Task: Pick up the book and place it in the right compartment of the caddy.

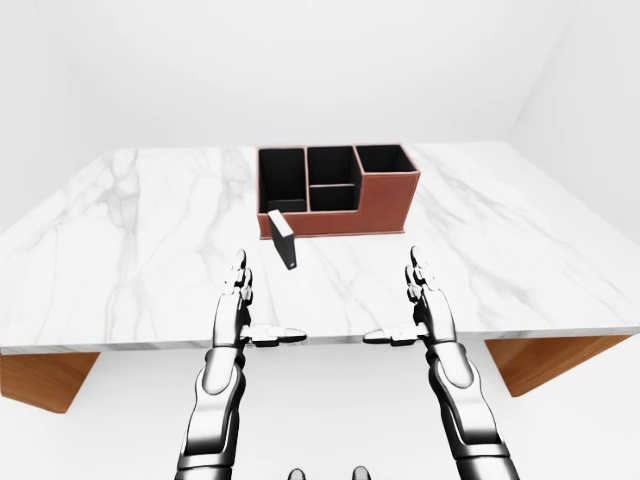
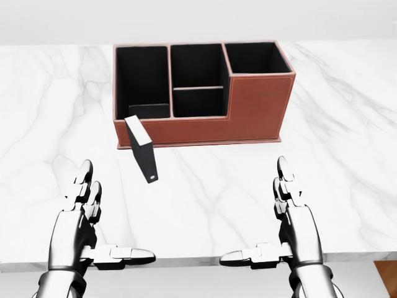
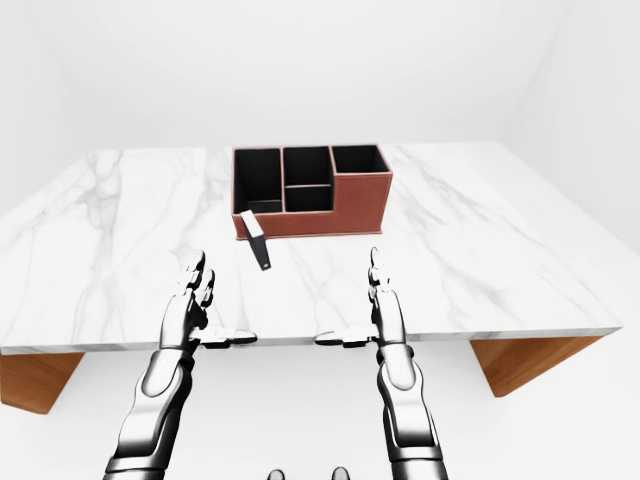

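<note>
Black book [image 2: 142,149] upright on marble counter [image 2: 347,136], just beside lower left corner of brown caddy [image 2: 254,112] in head view. Left hand [image 2: 80,233] and right hand [image 2: 291,230] low, fingers spread, empty, well apart from book.

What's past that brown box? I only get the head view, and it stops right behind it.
Observer: Past the caddy the marble table ends, and behind it are only bare white walls.
Operator: What holds the table up?
Observer: A left wooden support shows under one end and a right wooden support under the other.
Operator: How much of the arms can you see?
Observer: Both forearms, rising from the bottom of the left-eye view to the left hand and right hand, both open at the table's near edge.
</note>
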